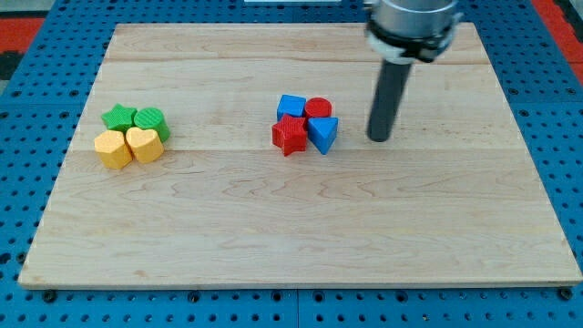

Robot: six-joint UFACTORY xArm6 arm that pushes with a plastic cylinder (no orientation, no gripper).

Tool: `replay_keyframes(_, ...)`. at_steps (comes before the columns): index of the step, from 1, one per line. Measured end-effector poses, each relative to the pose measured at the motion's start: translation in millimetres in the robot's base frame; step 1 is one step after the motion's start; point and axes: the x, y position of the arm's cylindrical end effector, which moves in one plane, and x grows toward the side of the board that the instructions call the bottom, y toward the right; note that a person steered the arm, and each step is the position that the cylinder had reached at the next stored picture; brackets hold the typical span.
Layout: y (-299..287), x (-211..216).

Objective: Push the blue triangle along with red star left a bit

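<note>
1. My tip (378,138) stands on the surface (273,228) just right of the blue triangle (322,133), clear of it — no fingers here, nothing held.
2. The red star (290,135) touches the triangle's left side.
3. Best pushed straight left, slowly, centred on the triangle — off-centre contact would likely spin it.

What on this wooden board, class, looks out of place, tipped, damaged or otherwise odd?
Nothing stands out. The blue triangle block, red star block, blue cube and red cylinder sit in one tight cluster; the green and yellow blocks form another at the view's left. My tip stands right of the triangle, apart.
</note>
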Motion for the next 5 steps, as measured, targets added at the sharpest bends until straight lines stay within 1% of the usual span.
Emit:
replay_keyframes(2,-81,0)
replay_keyframes(3,-111,0)
replay_keyframes(4,-112,9)
replay_keyframes(5,-115,29)
